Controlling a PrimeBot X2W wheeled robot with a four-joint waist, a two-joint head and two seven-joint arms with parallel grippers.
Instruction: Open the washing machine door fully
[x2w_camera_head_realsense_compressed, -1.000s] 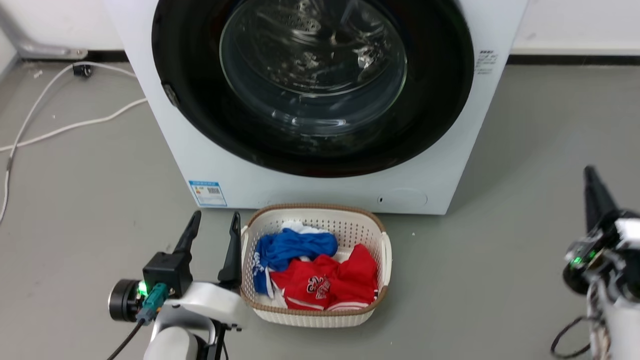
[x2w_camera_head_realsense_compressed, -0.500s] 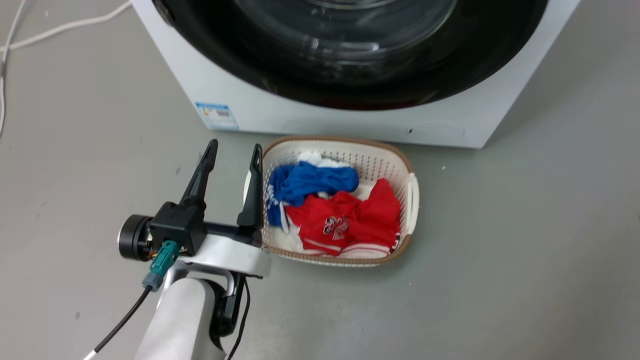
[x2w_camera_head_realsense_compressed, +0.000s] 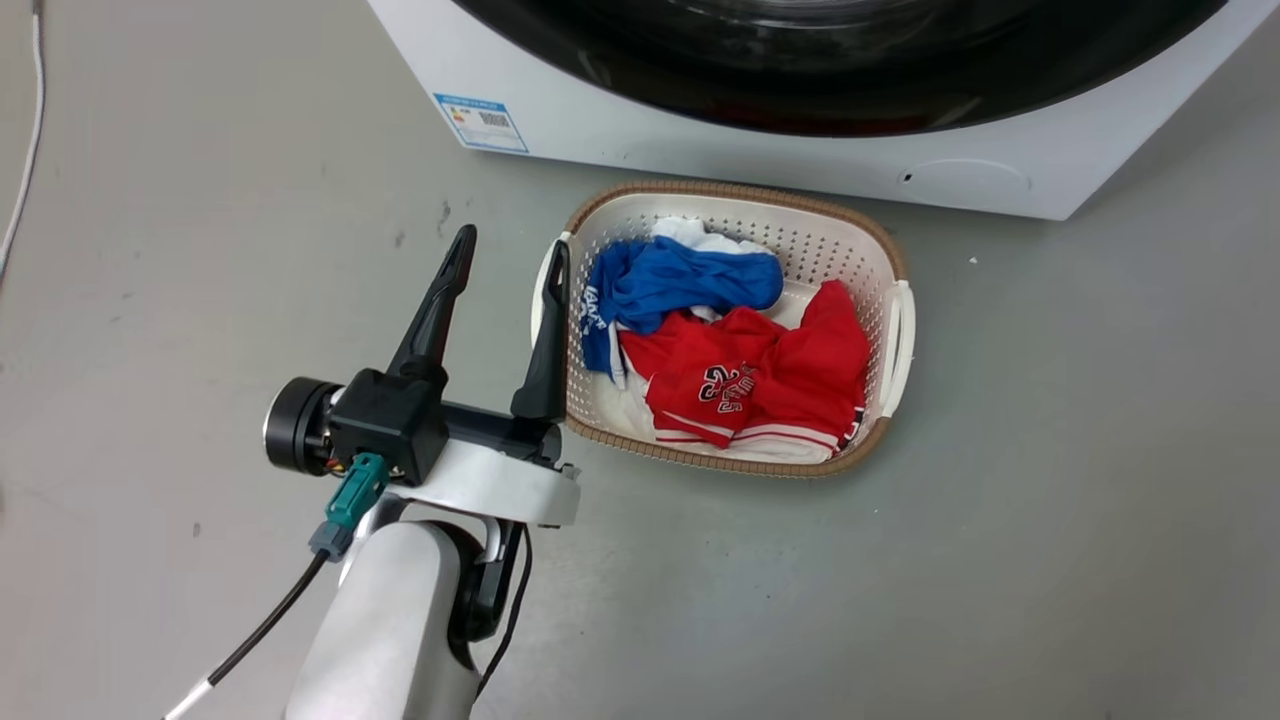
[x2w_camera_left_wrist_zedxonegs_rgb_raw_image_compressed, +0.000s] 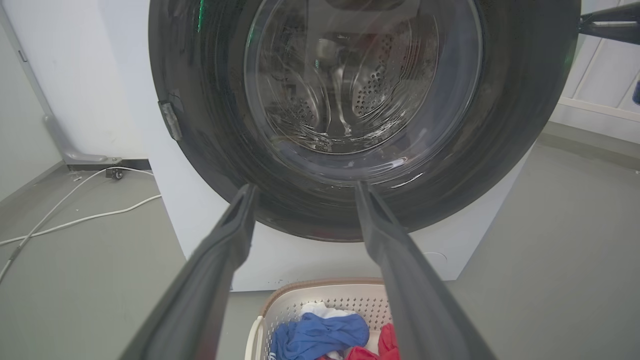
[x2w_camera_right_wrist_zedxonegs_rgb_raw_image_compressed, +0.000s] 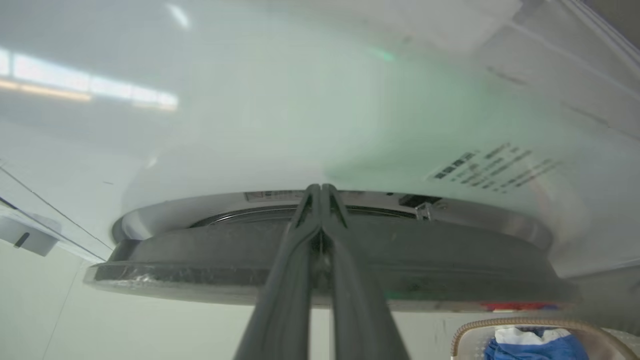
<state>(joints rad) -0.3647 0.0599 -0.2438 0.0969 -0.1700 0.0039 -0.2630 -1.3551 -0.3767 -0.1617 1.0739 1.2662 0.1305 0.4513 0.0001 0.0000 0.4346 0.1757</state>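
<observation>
The washing machine (x2w_camera_head_realsense_compressed: 760, 150) is a white front-loader with a blue sticker (x2w_camera_head_realsense_compressed: 482, 122) low on its front. The washing machine door (x2w_camera_left_wrist_zedxonegs_rgb_raw_image_compressed: 365, 120), black-rimmed with a clear glass bowl, lies against or close to the front. My left gripper (x2w_camera_head_realsense_compressed: 508, 258) hovers open and empty above the floor beside the basket, its fingers (x2w_camera_left_wrist_zedxonegs_rgb_raw_image_compressed: 225, 250) pointing at the door's lower rim. In the right wrist view the door (x2w_camera_right_wrist_zedxonegs_rgb_raw_image_compressed: 425, 260) is seen edge-on. My right gripper (x2w_camera_right_wrist_zedxonegs_rgb_raw_image_compressed: 320, 189) is shut, its tips at the seam between door rim and machine front (x2w_camera_right_wrist_zedxonegs_rgb_raw_image_compressed: 300, 100).
A beige basket (x2w_camera_head_realsense_compressed: 895, 330) of blue and red clothes sits on the grey floor just before the machine. White cables (x2w_camera_left_wrist_zedxonegs_rgb_raw_image_compressed: 75, 220) trail over the floor at the machine's left. A dark finger-like shape (x2w_camera_left_wrist_zedxonegs_rgb_raw_image_compressed: 610, 27) crosses the left wrist view's top right corner.
The head camera has tipped down and left, so the machine and basket slid up and right in the picture. My left gripper stays open beside the basket.
</observation>
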